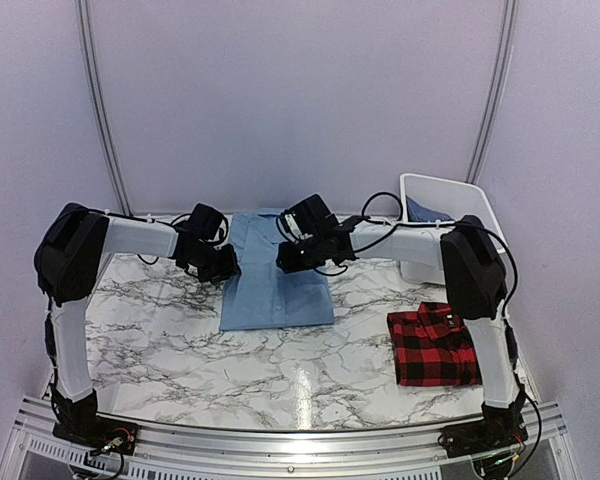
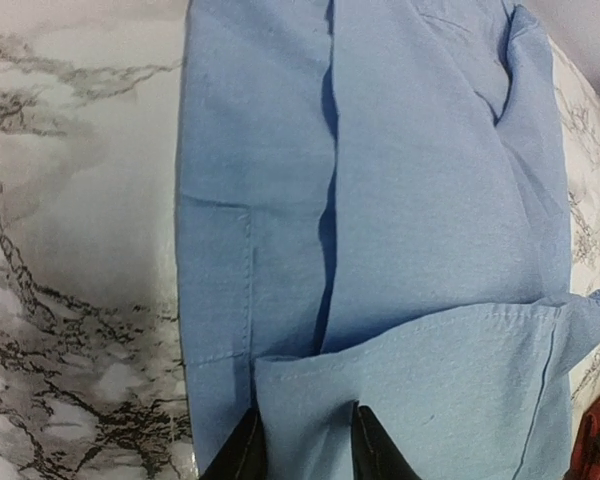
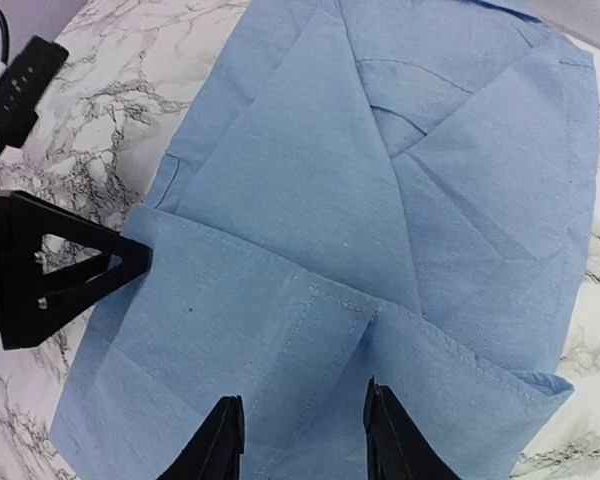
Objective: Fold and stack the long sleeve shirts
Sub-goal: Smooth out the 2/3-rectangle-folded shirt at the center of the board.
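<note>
The light blue shirt (image 1: 278, 290) lies flat in the middle of the table, sleeves folded in, and one end is turned back over the body as a flap (image 2: 430, 400) (image 3: 280, 330). My left gripper (image 1: 223, 262) (image 2: 305, 450) is closing on the left corner of that flap, with cloth between its fingers. My right gripper (image 1: 288, 262) (image 3: 305, 440) stands over the flap's right part, jaws apart and cloth lying flat beneath them. The red-and-black plaid shirt (image 1: 435, 345) lies folded at the near right. A darker blue shirt (image 1: 425, 212) sits in the bin.
A white plastic bin (image 1: 450, 190) stands at the far right corner. The left gripper's black finger (image 3: 70, 275) shows at the left of the right wrist view. The marble tabletop (image 1: 160, 340) runs to the near rail; grey walls enclose the back and sides.
</note>
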You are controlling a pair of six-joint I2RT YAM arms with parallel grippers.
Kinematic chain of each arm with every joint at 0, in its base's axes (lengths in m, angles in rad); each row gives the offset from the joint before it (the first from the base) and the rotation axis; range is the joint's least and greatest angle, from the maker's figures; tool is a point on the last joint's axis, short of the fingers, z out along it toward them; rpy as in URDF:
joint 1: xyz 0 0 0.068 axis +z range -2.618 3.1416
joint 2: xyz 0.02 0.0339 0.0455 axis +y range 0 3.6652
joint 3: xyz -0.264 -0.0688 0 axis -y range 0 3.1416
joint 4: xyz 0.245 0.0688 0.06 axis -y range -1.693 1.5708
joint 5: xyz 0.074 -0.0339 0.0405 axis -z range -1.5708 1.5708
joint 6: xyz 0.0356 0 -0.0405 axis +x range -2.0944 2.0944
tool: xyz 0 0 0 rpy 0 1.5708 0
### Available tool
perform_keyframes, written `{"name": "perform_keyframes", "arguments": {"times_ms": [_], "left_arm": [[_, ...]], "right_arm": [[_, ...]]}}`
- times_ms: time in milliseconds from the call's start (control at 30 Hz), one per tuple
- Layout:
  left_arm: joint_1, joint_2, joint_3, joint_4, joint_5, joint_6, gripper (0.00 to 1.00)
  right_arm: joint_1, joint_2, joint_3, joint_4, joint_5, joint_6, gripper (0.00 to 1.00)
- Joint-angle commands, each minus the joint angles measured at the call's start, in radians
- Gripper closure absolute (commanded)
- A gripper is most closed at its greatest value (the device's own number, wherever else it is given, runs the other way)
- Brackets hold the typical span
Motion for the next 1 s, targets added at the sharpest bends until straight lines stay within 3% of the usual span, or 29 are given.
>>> {"name": "perform_keyframes", "arguments": {"times_ms": [0,200,300,467,800,967], "left_arm": [[0.003,0.037,0.059,-0.001,-0.007,0.015,0.74],[0.003,0.030,0.068,0.000,-0.018,0.016,0.94],[0.006,0.020,0.064,-0.001,-0.040,0.020,0.99],[0.020,0.009,0.048,-0.002,-0.072,0.010,1.00],[0.038,0.031,0.047,-0.007,-0.100,0.005,1.00],[0.043,0.060,0.066,-0.013,-0.075,0.017,1.00]], "right_arm": [[0.006,0.080,0.093,-0.074,0.041,-0.043,0.63],[0.010,0.109,0.115,-0.086,0.070,-0.066,0.63],[0.009,0.139,0.148,-0.101,0.093,-0.089,0.57],[0.006,0.200,0.209,-0.118,0.113,-0.126,0.46],[-0.014,0.260,0.231,-0.158,0.130,-0.133,0.43],[-0.028,0.214,0.230,-0.156,0.103,-0.142,0.39]]}}
